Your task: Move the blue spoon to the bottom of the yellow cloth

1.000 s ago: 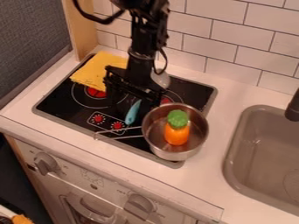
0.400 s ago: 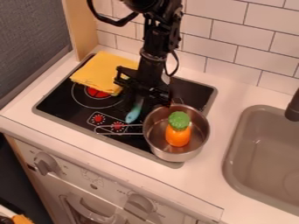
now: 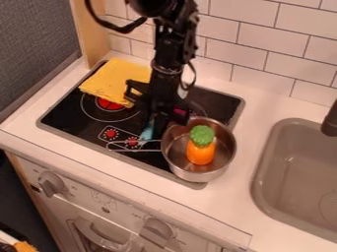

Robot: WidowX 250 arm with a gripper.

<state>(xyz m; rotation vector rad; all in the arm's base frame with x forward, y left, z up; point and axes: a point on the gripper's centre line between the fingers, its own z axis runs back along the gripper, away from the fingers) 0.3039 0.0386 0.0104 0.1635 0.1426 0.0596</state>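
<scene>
Gripper low over the stovetop, just above the blue spoon in the view

The black robot arm (image 3: 168, 54) comes in from the top edge and hangs nearly upright, its black gripper (image 3: 160, 120) pointing down over the black glass stovetop (image 3: 69, 110). The gripper is closing; whether it is gripping the spoon yet, I cannot tell.

One light-blue spoon (image 3: 146, 134) shows at the lower left of the gripper, partly hidden by it; whether they touch is unclear. It lies off the cloth, near the pot's handle. One folded yellow cloth (image 3: 109, 81) lies to the upper left of the gripper, on the stovetop's back left part and partly behind the arm's black parts.

One round silver metal pot (image 3: 176, 171) stands to the lower right of the gripper, its looped wire handle (image 3: 135, 149) extending left below the spoon. In it is one orange toy vegetable with a green top (image 3: 200, 151).

The pale counter (image 3: 276, 96) surrounds the stovetop, with one grey sink (image 3: 275, 165) well to the gripper's right. Below the gripper, two large grey knobs (image 3: 158, 230) sit on the oven front (image 3: 105, 197); its small markings are too blurred to read.
</scene>
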